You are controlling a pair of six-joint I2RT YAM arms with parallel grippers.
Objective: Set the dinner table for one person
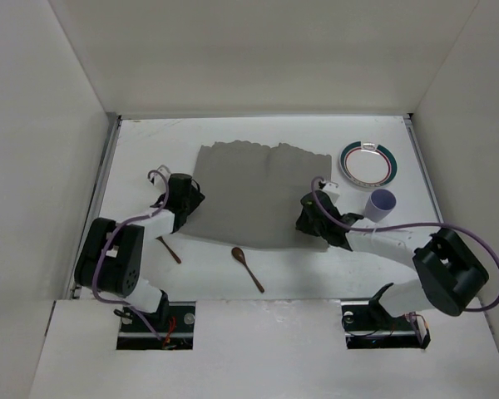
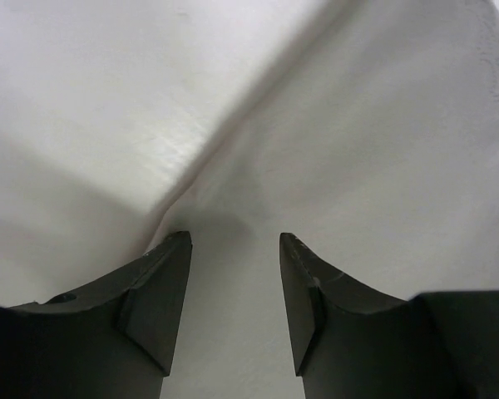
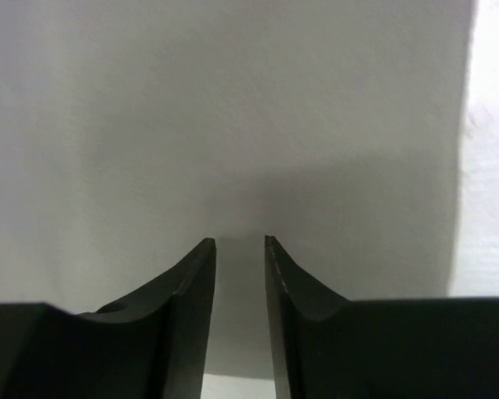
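Observation:
The white dinner table point(image 1: 233, 141) carries a grey cloth placemat point(image 1: 258, 195) at its middle. My left gripper point(image 1: 191, 203) is low at the placemat's left edge. In the left wrist view it point(image 2: 233, 243) is open, with the cloth point(image 2: 374, 166) under and between the fingers and bare table point(image 2: 83, 100) to the left. My right gripper point(image 1: 308, 221) is at the placemat's near right corner. In the right wrist view it point(image 3: 239, 243) has its fingers narrowly apart over the cloth point(image 3: 233, 108), holding nothing that I can see.
A white plate point(image 1: 367, 162) with a teal rim and a lilac cup point(image 1: 381, 204) stand right of the placemat. A wooden spoon point(image 1: 248, 268) lies in front of the placemat, and another thin wooden utensil point(image 1: 169, 249) lies near my left arm. White walls enclose the table.

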